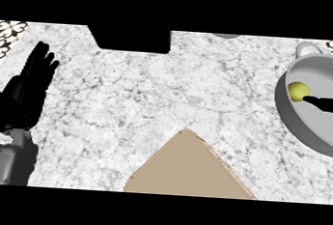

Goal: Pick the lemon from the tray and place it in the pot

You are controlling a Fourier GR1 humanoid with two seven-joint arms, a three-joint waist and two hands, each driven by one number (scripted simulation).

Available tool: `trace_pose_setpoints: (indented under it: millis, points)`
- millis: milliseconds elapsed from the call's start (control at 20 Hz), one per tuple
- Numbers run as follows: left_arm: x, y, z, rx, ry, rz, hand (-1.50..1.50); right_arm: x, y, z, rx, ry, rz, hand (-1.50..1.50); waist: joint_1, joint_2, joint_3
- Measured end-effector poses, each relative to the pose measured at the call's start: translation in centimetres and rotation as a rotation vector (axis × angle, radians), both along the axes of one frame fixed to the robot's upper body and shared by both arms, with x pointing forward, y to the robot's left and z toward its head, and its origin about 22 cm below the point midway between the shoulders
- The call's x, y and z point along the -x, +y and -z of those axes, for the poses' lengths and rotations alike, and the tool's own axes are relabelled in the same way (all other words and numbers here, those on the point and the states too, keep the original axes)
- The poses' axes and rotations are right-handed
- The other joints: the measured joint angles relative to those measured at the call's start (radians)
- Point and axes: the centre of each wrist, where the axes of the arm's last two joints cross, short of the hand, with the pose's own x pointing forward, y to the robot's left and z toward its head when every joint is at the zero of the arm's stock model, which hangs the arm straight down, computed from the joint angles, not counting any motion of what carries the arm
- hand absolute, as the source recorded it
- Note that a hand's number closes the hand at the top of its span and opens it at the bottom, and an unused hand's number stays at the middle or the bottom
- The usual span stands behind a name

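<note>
Nearest the camera lies the flat tan tray (187, 169), a bare board-like shape with a rounded corner pointing up the counter, and nothing rests on the part of it that shows. The small round yellow lemon (298, 90) is not there: it sits inside the wide grey metal pot (305, 129) at the right edge, close to the pot's left wall and low against its floor. A black finger of the right hand (328, 104) lies across the pot's inside with its tip touching or just beside the lemon; most of that hand is cut off by the view's edge, so I cannot tell whether it is closed round the fruit or has let go. Judged from how things lie, the carry is done and the lemon has reached its goal; what seems left is the release, if not already made, and drawing the hand clear of the pot without nudging the fruit. The left hand (22, 96) rests open, fingers straight and up, at the view's left side over the speckled white stone counter (149, 99), well apart from everything.
</note>
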Motion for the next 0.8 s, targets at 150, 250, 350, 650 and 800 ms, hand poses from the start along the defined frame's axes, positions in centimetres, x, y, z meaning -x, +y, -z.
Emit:
trace_pose_setpoints:
  millis: [150,250,350,650,800]
  points:
    - [0.2,0.5,-0.2,0.003,0.003,0.006,0.00,0.8,-2.2,-0.8,-0.100,-0.044,0.011,-1.50,-0.003,-0.001,0.000]
    - [0.5,0.1,-0.3,0.002,0.000,0.001,0.00,1.6,-3.8,-1.3,-0.147,-0.069,0.021,-1.50,-0.003,-0.001,0.000]
    - [0.3,-0.3,-0.6,0.002,-0.002,-0.001,0.00,2.7,-5.6,-1.9,-0.173,-0.088,0.027,-1.50,-0.004,0.000,0.000]
    - [0.3,-0.5,0.1,0.005,0.006,0.000,0.00,6.8,-10.4,-3.1,-0.223,-0.107,0.021,-1.50,-0.004,0.001,0.000]
    - [0.5,-0.7,0.1,-0.002,0.001,0.000,0.00,8.7,-12.1,-3.3,-0.234,-0.107,0.018,-1.50,-0.001,0.002,0.001]
